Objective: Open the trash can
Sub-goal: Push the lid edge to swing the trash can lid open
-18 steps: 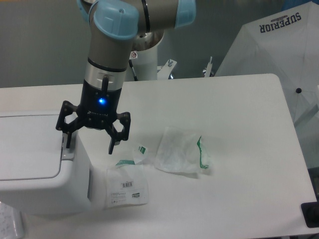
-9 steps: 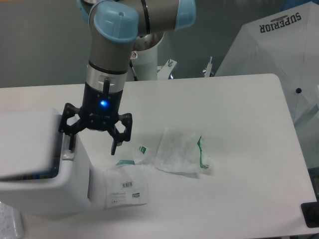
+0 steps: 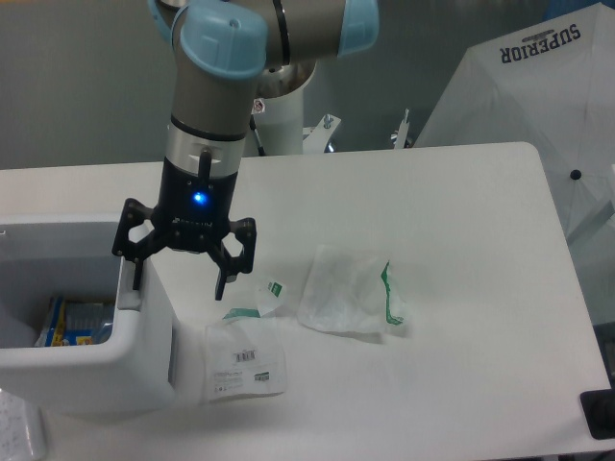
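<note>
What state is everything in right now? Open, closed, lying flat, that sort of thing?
trash can: open, inside visible, colourful items at the bottom.
gripper: open, one finger at the bin's right edge, the other hanging free over the table, blue light on.
plastic bag: crumpled, lying on the table.
clear packet: lying flat beside the bin, barcode label up.
table: white, holding the bag and packet.

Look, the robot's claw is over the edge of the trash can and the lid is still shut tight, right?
Not quite. The gripper is over the trash can's right edge, but the lid is not shut: the camera view shows the bin open, with colourful packaging visible inside.
</note>
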Available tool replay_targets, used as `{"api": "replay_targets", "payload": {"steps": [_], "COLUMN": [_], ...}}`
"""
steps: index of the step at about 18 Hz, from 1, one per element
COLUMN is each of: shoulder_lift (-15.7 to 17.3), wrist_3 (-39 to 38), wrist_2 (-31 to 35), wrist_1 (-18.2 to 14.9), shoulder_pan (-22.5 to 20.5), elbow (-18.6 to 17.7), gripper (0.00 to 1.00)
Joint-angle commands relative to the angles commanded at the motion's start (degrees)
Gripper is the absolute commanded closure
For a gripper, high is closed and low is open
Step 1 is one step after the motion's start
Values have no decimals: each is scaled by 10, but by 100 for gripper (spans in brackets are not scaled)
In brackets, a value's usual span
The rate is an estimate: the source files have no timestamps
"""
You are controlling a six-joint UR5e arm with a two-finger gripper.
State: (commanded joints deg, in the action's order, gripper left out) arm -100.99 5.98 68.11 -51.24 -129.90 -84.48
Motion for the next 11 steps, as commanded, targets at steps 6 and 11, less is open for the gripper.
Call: {"api": "replay_targets", "payload": {"steps": [6, 11], "shoulder_lift": [6, 9], "wrist_3": [16, 153], "wrist_2": [16, 130], "wrist_1": [-4, -11], "shoulder_pan": [-63, -66], "elbow": [36, 27], "gripper": [0, 0]}}
